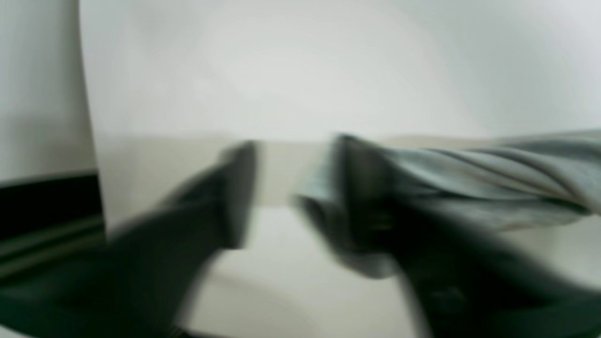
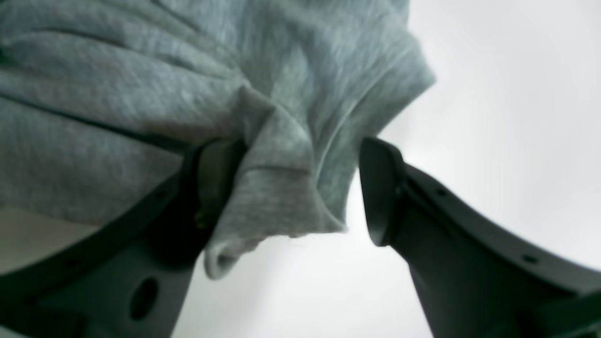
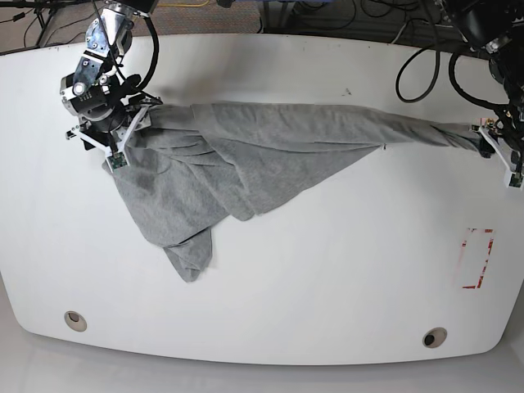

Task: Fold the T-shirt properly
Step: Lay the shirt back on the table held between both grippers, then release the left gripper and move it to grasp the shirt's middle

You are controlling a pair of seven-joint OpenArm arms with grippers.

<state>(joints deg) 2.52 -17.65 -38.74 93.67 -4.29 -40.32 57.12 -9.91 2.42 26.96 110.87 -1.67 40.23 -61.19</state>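
Observation:
The heather-grey T-shirt (image 3: 246, 155) lies stretched in a long band across the white table (image 3: 327, 286), with a bunched part hanging toward the front left. At its left end my right gripper (image 3: 123, 135) stands open. In the right wrist view a fold of the T-shirt (image 2: 277, 188) rests against one of the fingers (image 2: 216, 173), clear of the other. At the twisted right end is my left gripper (image 3: 494, 141). In the blurred left wrist view its jaws (image 1: 291, 188) are apart, and the T-shirt (image 1: 493, 178) drapes over the right-hand finger.
A red rectangle mark (image 3: 477, 258) is on the table at the right. Two round holes (image 3: 75, 320) (image 3: 434, 336) sit near the front edge. Black cables (image 3: 426, 74) loop along the back edge.

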